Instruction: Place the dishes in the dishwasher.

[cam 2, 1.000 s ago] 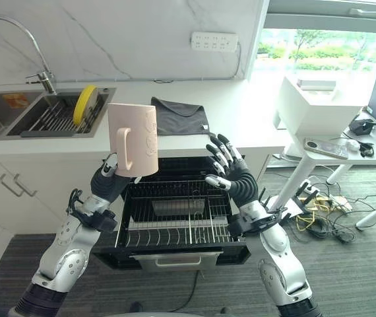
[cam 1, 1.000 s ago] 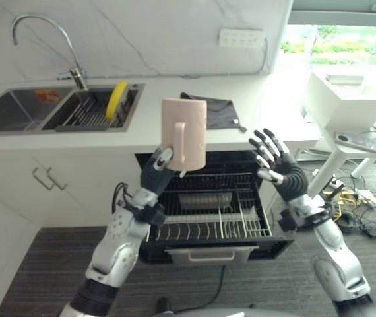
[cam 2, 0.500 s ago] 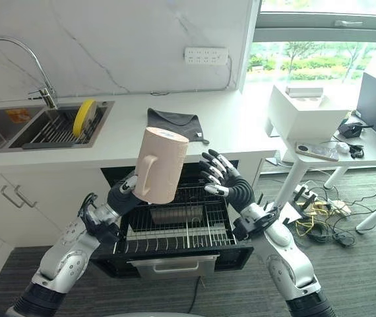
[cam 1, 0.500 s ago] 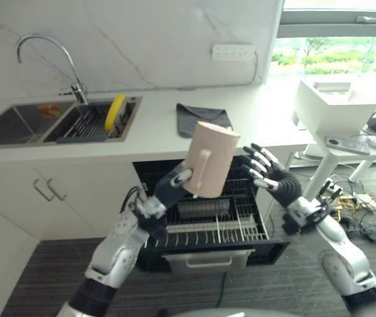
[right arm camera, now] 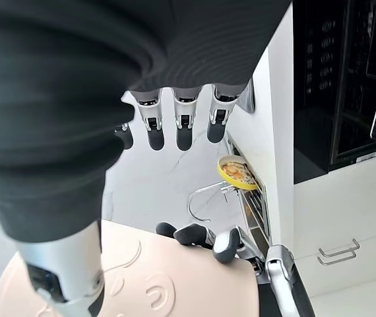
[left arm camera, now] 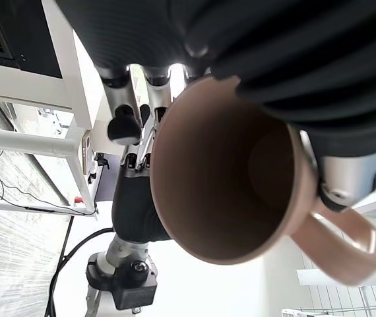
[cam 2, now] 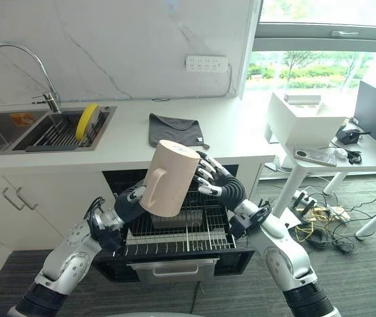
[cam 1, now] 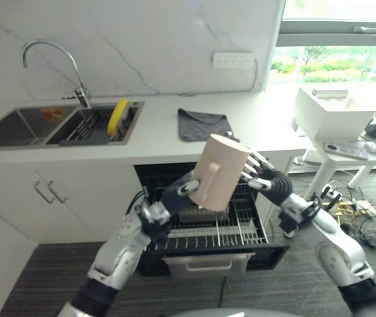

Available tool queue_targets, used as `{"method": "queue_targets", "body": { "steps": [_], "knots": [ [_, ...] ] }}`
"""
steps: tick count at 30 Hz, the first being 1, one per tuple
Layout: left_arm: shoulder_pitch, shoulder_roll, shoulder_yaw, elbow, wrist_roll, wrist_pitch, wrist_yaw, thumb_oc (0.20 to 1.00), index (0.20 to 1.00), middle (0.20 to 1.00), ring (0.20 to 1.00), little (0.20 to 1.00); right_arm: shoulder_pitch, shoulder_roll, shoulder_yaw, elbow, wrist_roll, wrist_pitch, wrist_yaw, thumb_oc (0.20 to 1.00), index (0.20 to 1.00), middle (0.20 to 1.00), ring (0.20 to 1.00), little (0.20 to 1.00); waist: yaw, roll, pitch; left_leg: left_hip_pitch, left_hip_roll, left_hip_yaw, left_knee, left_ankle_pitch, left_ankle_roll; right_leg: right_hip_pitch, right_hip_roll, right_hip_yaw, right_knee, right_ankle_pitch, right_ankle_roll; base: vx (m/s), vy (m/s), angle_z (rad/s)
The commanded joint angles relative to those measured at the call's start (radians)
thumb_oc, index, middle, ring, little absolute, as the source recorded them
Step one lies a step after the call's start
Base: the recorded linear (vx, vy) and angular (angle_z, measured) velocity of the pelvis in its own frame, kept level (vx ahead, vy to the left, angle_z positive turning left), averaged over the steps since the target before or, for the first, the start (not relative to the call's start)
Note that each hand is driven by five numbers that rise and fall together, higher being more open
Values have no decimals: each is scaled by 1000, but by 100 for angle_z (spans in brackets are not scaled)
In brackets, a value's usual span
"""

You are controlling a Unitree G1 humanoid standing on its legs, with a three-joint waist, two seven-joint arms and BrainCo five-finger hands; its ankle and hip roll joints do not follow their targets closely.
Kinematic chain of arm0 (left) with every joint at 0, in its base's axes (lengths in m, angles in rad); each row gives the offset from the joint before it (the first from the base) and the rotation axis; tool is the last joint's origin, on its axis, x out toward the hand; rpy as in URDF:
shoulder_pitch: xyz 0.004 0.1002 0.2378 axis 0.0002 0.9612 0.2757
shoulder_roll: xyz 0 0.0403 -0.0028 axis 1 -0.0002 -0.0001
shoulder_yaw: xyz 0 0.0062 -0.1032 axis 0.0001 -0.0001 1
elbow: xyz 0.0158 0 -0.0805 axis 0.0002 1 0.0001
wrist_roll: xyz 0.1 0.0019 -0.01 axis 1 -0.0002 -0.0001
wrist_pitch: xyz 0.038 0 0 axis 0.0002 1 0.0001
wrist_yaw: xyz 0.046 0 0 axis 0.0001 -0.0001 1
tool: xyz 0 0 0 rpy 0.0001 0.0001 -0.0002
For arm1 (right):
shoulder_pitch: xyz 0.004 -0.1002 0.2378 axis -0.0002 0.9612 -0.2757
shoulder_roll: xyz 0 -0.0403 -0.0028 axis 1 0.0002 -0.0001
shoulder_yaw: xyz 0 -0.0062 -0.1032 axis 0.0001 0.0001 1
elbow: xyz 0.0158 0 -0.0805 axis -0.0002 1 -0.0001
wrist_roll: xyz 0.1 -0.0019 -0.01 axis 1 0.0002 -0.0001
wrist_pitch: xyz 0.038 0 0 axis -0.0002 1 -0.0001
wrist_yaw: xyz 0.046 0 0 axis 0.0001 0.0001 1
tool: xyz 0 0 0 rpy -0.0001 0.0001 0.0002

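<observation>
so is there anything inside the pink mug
The left wrist view looks into the pink mug, gripped by the left hand: bare walls and bottom, nothing inside. A little behind the near rim stays hidden.

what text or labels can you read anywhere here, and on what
No legible text.
Mug, held in the left hand: raised curly marks on its side in the right wrist view, a pattern, not readable as words.
Orange sticker in the sink: too small to read.
Wall socket strip: no print readable.
Items on the white desk: too small to read.
</observation>
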Motion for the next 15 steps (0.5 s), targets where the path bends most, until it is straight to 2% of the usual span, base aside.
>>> {"method": "queue_targets", "body": {
  "steps": [1,7,15],
  "knots": [
    [-92,17,-10,-4,13,-21,-23,200,200,200,200,200,-125,12,-27,-64,46,-25,33,1000,1000,1000,1000,1000,18,-16,32,83,50,28,7,-43,-28,-3,-57,-57,6,14,38,0,0,0],
    [-94,14,-28,-2,23,-12,-29,200,200,200,200,200,-158,28,21,-77,42,11,59,1000,1000,1000,1000,1000,28,-16,28,83,51,26,7,-41,-28,1,-52,-66,6,10,34,0,0,0],
    [-98,15,-36,4,27,-5,-28,200,200,200,200,200,-186,31,36,-106,49,18,65,1000,1000,1000,1000,1000,30,-16,29,85,54,27,7,-39,-30,2,-56,-67,6,11,37,0,0,0]
  ]
}}
